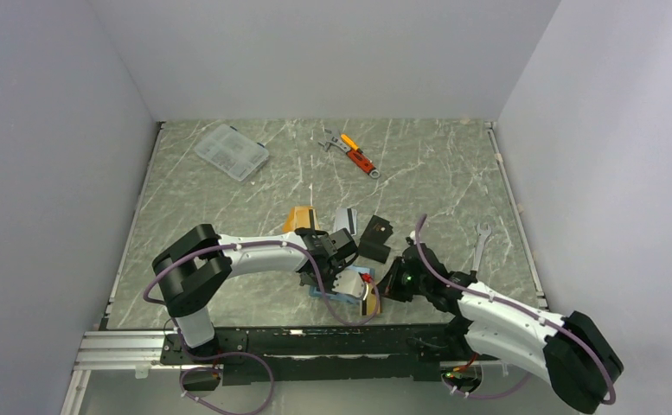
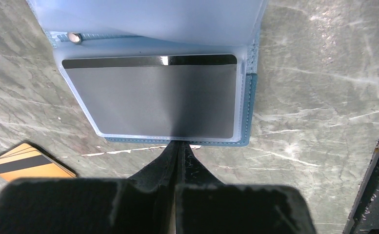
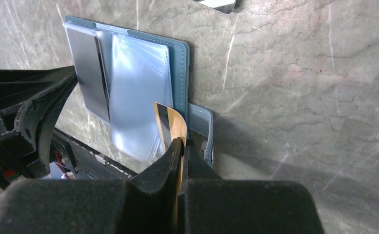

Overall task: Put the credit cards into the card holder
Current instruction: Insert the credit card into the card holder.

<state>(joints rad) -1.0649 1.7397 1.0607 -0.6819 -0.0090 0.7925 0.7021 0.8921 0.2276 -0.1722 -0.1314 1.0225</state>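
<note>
Currently I am gripping an orange card [image 3: 169, 124] in the clenched right claw [image 3: 180, 145], and it is bowing beside the open holder's [image 3: 181, 68] right edge, mid-frame; pushing on could crease it or shove the holder. The left claw [image 2: 177, 147] is sitting closed at the holder's near edge, below the pocketed grey card [image 2: 150, 97]; whether it is pinching that edge, I cannot tell.

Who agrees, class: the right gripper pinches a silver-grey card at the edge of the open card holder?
Wrong colour: the right gripper pinches an orange card at the edge of the open card holder, as the right wrist view shows.
</note>
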